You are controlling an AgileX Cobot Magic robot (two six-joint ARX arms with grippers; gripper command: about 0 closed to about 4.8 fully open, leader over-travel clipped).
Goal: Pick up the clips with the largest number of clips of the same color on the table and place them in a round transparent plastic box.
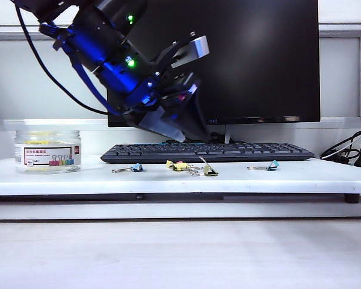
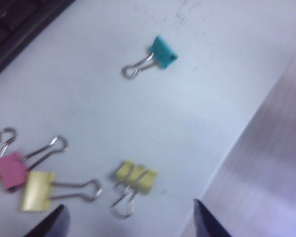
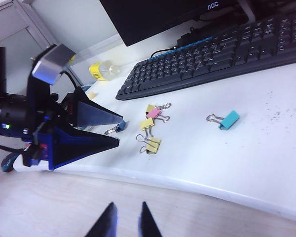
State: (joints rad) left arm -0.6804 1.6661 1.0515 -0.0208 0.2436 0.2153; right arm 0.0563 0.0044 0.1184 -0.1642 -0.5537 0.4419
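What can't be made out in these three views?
- Contents of the clear box: exterior view, label and glare hide most.
- Yellow clips: left wrist view, motion blur; whether one clip or two is unclear.
- Left gripper: left wrist view, only its open fingertips show at the edge.
- Right gripper: right wrist view, cut off; nearly closed, held off the table.

Pale-yellow clips (image 2: 134, 177) with silver handles, a pink clip (image 2: 11, 170), a teal clip (image 2: 163, 51), a black keyboard (image 1: 207, 152); the clear box (image 1: 47, 150) perhaps holds yellow.
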